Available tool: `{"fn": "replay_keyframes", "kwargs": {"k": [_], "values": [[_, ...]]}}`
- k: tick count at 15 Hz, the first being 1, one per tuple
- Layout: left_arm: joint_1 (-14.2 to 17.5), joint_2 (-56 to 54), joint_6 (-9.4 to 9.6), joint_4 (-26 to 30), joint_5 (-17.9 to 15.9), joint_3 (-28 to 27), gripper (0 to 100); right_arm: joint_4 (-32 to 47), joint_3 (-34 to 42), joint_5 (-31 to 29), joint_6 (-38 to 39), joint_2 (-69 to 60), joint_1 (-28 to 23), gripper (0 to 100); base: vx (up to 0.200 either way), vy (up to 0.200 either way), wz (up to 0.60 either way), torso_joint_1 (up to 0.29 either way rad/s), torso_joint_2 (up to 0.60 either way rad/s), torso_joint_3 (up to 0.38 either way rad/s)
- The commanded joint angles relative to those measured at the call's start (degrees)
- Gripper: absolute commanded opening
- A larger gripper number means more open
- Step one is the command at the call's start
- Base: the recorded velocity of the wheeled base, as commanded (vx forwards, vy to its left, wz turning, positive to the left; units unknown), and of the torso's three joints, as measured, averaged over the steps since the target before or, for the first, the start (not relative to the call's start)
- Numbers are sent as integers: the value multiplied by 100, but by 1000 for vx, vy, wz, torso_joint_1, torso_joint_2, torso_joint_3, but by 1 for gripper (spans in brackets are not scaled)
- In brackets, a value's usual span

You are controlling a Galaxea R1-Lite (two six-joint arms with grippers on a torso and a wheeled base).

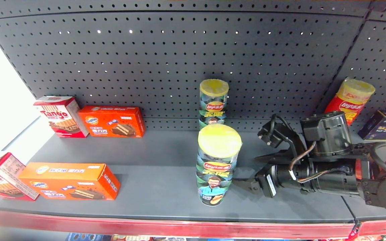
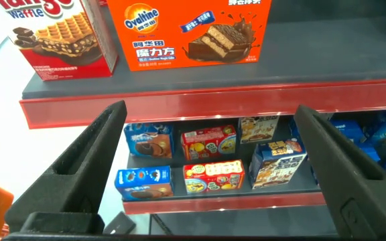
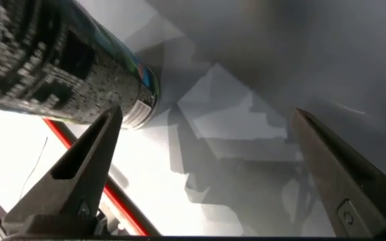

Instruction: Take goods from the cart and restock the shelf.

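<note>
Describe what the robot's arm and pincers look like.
The right arm is black cylindrical housings with a white label, a red patch and looping black and braided brown cables. The right pincer and left pincer have matte black, tapering wedge-shaped fingers.

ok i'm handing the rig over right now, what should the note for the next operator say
Right gripper: open, empty, low over the shelf, close beside the front chips can.
Left gripper: open, empty, held out in front of the shelf's front edge.
Things: the front chips can stands upright near the shelf front, in line with a second matching can at the back panel. The orange boxes sit at the left end.
Done: the front chips can looks placed.
Left: draw the right arm clear without knocking the can, then fetch the next goods from the cart.
</note>
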Motion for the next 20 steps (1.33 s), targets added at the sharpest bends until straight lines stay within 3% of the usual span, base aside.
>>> {"fn": "replay_keyframes", "kwargs": {"k": [1,3,7,14,17,20], "values": [[0,7,0,-1,1,0,100,-6,75,-3,25,-396,-76,100,0,0,0,0,0,0],[0,7,9,-1,1,0,100,-6,216,-12,25,-968,-120,100,0,0,0,0,0,0],[0,7,9,-1,1,0,100,29,1297,50,-28,-2822,20,100,0,0,0,0,0,0],[-96,227,18,-1,-8,0,100,100,4505,94,139,-6698,284,100,0,0,0,0,0,0],[-105,227,26,-10,1,9,100,381,4901,-64,535,-7516,-59,100,0,0,0,0,0,0],[-43,122,18,-27,10,18,100,1664,4795,-196,658,-8579,-736,100,0,0,0,0,0,0]]}}
